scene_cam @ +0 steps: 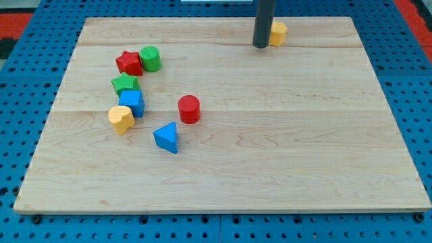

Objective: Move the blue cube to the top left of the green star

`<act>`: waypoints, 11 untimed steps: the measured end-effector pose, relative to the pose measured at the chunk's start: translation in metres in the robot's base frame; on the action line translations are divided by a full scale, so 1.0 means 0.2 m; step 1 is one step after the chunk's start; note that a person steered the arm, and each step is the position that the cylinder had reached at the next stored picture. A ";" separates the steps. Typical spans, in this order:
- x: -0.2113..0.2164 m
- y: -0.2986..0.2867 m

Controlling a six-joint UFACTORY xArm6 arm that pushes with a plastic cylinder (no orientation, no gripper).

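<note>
While my tip [260, 45] rests at the far edge of the counter [283, 155], touching or just beside the yellow block [277, 32], the blue cube [132, 102] sits well apart at the left. There is no hand here, only a rod, so nothing is grasped.

The cube touches the near right side of the green star [125, 84], with a yellow heart [121, 119] just near-left of it. The red star [129, 63] and green cylinder [150, 59] crowd the far side. The likely risk is that a push around the star nudges it, or jams the cube against the red star. The red cylinder [189, 109] and blue wedge [167, 138] lie along my approach.
</note>
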State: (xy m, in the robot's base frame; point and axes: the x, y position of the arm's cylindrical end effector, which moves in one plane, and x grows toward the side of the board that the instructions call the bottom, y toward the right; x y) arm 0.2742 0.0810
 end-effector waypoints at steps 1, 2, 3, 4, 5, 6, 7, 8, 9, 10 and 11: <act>-0.07 0.15; -0.12 0.29; 0.00 0.20; 0.10 0.11; 0.20 -0.01; 0.28 -0.13; 0.31 -0.17; 0.35 -0.17; 0.38 -0.15; 0.54 -0.10; 0.62 0.03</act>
